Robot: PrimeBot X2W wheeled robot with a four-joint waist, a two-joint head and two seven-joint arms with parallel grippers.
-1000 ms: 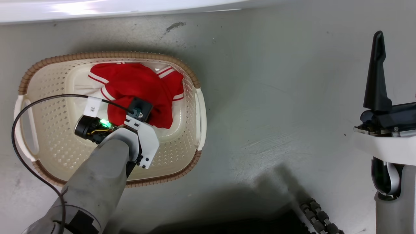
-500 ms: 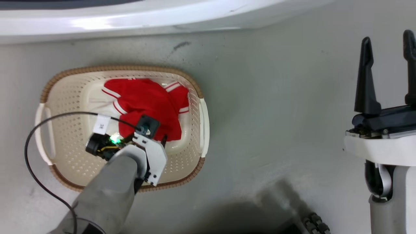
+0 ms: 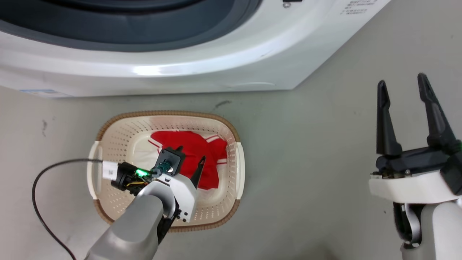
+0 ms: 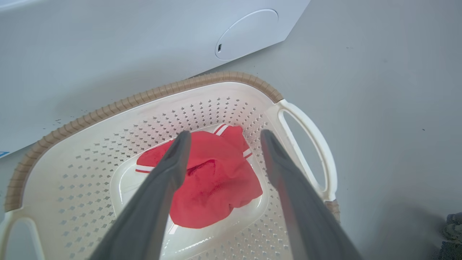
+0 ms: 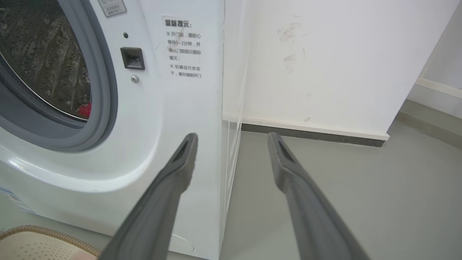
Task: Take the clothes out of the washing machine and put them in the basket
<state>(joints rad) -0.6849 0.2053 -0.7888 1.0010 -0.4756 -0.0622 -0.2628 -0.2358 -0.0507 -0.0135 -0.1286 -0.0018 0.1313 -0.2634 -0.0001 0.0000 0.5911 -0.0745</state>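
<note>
The cream basket (image 3: 108, 144) with a brown rim stands on the floor before the white washing machine (image 3: 202, 68). A red garment with white stripes (image 3: 209, 151) lies loose on the basket's base (image 4: 216, 180). My left gripper (image 3: 190, 157) hovers above it, open, with nothing between its fingers (image 4: 169, 169). My right gripper (image 3: 401, 81) is open and empty at the right, over bare floor. In the right wrist view it (image 5: 232, 136) points at the machine's front corner (image 5: 180, 108), and a small red patch (image 5: 85, 110) shows low inside the steel drum (image 5: 43, 61).
The grey gasket of the porthole (image 3: 144, 36) runs along the top of the head view. A black cable (image 3: 39, 187) loops from my left wrist over the floor. A white wall with a dark skirting (image 5: 310, 131) stands right of the machine. The basket's corner (image 5: 36, 234) sits below the machine.
The head camera has tilted up, bringing the washing machine's front into view. My left gripper has risen off the red garment, which stays in the basket. Both right fingers now show.
</note>
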